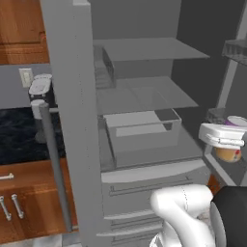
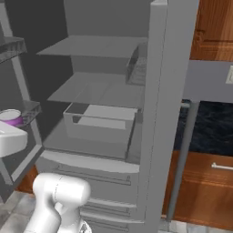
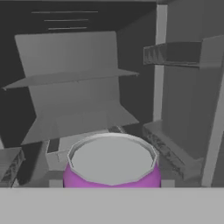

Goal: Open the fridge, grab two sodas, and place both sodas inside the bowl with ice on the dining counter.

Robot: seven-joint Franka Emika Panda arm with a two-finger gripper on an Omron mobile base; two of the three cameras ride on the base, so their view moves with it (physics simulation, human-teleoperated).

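Observation:
The grey fridge (image 1: pixel 72 96) (image 2: pixel 164 91) stands open, its shelves bare apart from a clear bin (image 1: pixel 142 130) (image 2: pixel 102 120). The purple-magenta can with an orange lower part (image 1: pixel 230 155) (image 2: pixel 11 117) is held upright in my gripper. My gripper (image 1: pixel 226 137) lies level around that can and crosses its middle. In the hand view the can's silver top (image 3: pixel 111 159) lies close at the bottom centre, and my fingertips are hidden. The red can, the bowl and the dining counter are out of view.
The open fridge door's long bar handle (image 1: pixel 55 169) (image 2: pixel 182 159) hangs in front of a dark-topped counter (image 1: pixel 19 135) with wood drawers (image 1: pixel 19 202) below and wood cabinets above. Wire door racks (image 1: pixel 236 48) (image 3: pixel 175 53) jut out beside my hand. Fridge drawers (image 1: pixel 144 188) sit low.

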